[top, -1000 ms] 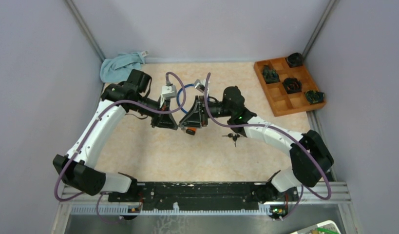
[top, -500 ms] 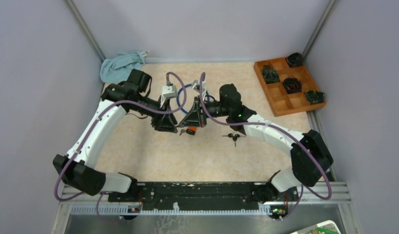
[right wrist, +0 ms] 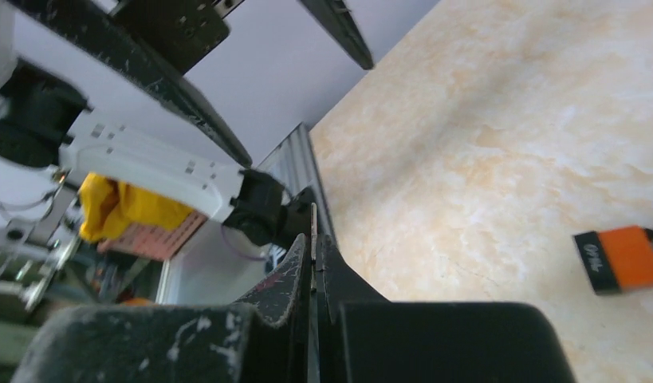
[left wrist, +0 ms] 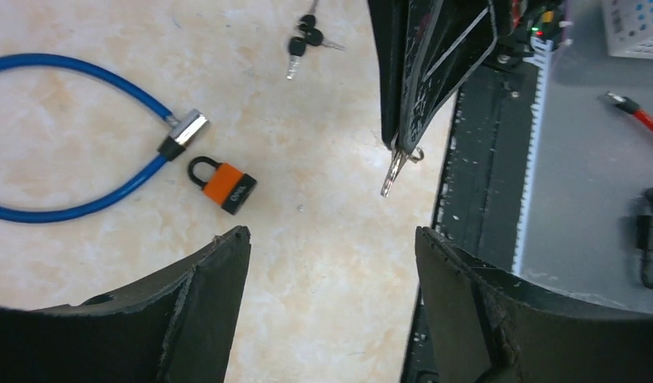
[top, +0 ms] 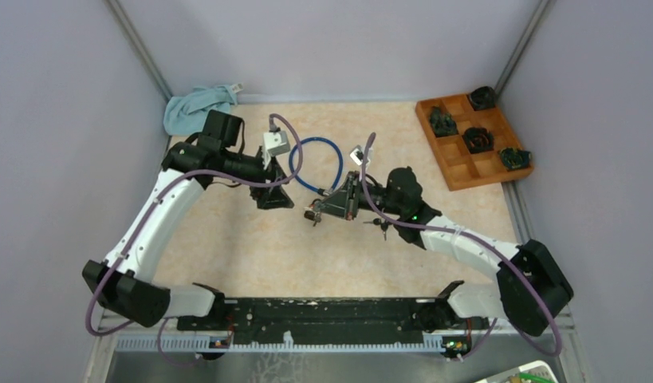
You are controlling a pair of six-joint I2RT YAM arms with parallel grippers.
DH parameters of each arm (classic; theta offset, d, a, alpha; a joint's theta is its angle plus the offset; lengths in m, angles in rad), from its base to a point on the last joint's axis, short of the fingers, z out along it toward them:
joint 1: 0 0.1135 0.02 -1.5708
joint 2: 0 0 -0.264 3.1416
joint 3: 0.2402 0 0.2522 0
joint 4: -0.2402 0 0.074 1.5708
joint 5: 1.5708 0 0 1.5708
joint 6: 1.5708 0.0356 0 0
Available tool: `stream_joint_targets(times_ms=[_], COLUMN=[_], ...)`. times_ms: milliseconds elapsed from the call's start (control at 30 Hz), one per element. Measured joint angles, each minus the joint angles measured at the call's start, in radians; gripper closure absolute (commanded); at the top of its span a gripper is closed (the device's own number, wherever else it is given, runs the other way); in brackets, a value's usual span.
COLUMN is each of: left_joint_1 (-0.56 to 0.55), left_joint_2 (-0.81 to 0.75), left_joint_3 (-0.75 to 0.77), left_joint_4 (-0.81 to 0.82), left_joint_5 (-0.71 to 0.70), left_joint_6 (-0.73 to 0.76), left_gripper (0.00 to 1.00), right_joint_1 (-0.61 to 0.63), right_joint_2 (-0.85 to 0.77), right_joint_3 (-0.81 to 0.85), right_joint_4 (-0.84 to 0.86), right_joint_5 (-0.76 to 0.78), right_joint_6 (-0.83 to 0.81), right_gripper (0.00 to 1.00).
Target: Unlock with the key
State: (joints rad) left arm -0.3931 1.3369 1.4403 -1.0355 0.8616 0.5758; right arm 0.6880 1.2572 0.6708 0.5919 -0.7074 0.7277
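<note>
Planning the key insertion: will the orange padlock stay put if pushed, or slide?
Probably slides: the orange padlock lies flat and loose on the smooth table, nothing holding it. Likely rigid and fairly heavy for its size, judging by its blocky, solid-looking body. Unlikely to roll, being boxy and on its flat side.

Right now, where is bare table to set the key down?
Bare: near strip of table before the base rail; also between blue cable and wooden tray. Crowded: around padlock, spare keys, and the right claw holding the key.
</note>
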Motion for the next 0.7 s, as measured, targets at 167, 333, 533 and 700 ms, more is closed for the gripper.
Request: stream_joint_targets(times_ms=[167, 333, 533, 700], left_joint_1=[-0.004, -0.005, -0.025, -0.075], left_joint_2=[-0.01, 0.133, 0.41, 0.558], left_joint_3=[-0.016, 0.034, 0.128, 0.134], left_joint_4=[0.095, 0.18, 0.222, 0.27], left_joint_5=[-0.134, -0.261, -0.271, -0.296], left_joint_6=[0.113, 0.293, 0.413, 0.478], left_gripper=[0.12, 0.14, 0.19, 0.24], right_joint_1=[-0.061, -0.264, -0.38, -0.398], right_joint_2=[-0.072, -0.133, -0.209, -0.258], right_joint_3=[-0.03, -0.082, -0.095, -0.093], right_joint_4=[-0.078, -0.17, -0.353, -0.455], right_joint_5=[0.132, 0.2, 0.254, 0.272], right_joint_6=[0.018, 0.033, -0.011, -0.042], right_gripper=[1.0, 1.0, 1.0, 1.0])
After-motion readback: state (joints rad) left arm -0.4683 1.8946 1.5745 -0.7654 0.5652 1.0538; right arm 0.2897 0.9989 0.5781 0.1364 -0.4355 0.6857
